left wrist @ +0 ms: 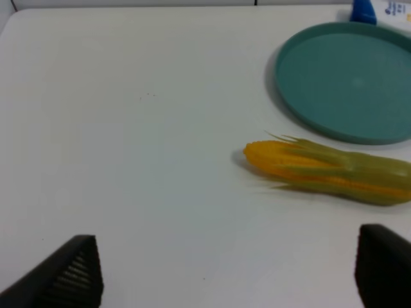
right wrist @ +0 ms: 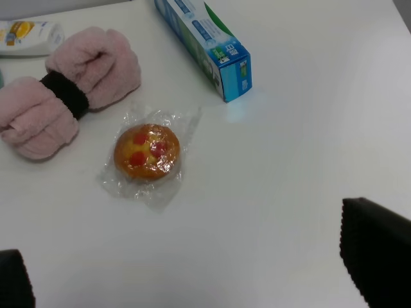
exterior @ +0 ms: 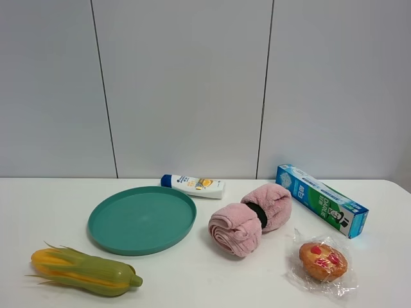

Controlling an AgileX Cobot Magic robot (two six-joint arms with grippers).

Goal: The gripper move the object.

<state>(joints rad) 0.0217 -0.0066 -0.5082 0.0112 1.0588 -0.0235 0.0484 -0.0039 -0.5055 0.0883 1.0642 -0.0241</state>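
Note:
The white shampoo bottle (exterior: 193, 186) with a blue cap and an orange-yellow label lies on its side at the back of the table, behind the green plate (exterior: 142, 219). Its blue cap (left wrist: 363, 11) shows in the left wrist view and its label end (right wrist: 29, 37) in the right wrist view. No arm shows in the exterior high view. My left gripper (left wrist: 228, 269) is open over bare table, its dark fingers (left wrist: 67, 273) wide apart near the corn. My right gripper (right wrist: 192, 266) is open above the table near the wrapped pastry. Both are empty and far from the bottle.
A corn cob (exterior: 87, 271) lies at the front left. A rolled pink towel (exterior: 249, 218) lies at centre right. A blue-green toothpaste box (exterior: 321, 199) lies at the right back. A wrapped pastry (exterior: 322, 261) sits at the front right.

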